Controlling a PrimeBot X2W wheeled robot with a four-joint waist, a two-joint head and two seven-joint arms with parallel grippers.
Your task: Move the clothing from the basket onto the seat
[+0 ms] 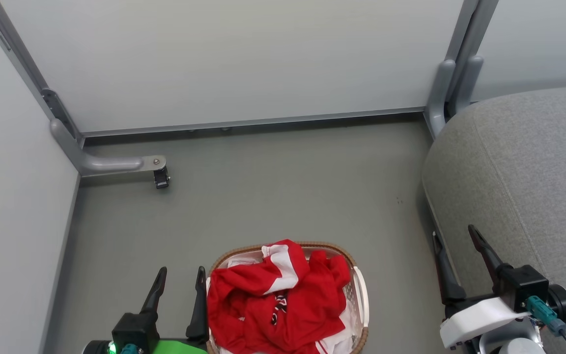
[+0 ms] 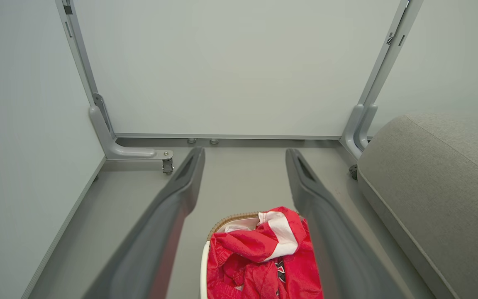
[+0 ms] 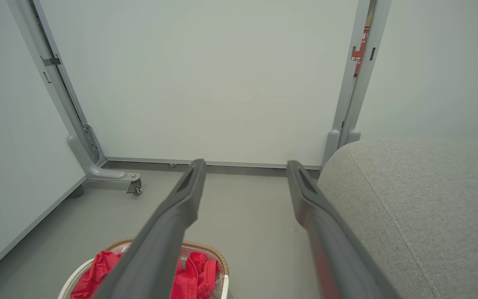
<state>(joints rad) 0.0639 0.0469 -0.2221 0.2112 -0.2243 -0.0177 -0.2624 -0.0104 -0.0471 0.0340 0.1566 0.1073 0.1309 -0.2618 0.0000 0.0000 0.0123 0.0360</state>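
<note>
The small oval white perforated plastic basket (image 1: 363,295) with a brown woven rim stands on the grey floor (image 1: 273,187), at the bottom middle of the head view. It holds the clothing (image 1: 273,300): crumpled red sports garments with white panels, heaped above the rim and spilling over the basket's left edge. A white panel lies on top toward the far side. A dark logo shows near the middle of the heap, too creased to read. White cloth lining shows at the back of the basket. The basket's near end is cut off by the picture's bottom edge, and the number of garments cannot be told.

The large grey fabric-upholstered seat (image 1: 523,167), with rounded edges and a stitched seam, is to the right of the basket with bare floor between them. Its right and near parts run out of frame.

The left end effector (image 1: 182,270) hangs just beside the basket's left side, its two dark fingers spread wide and holding nothing. Whether the inner finger touches the overhanging red cloth cannot be told. The right end effector (image 1: 454,232) is at the seat's left edge, its fingers likewise wide apart and empty. In each wrist view one finger hides part of the basket.
</note>
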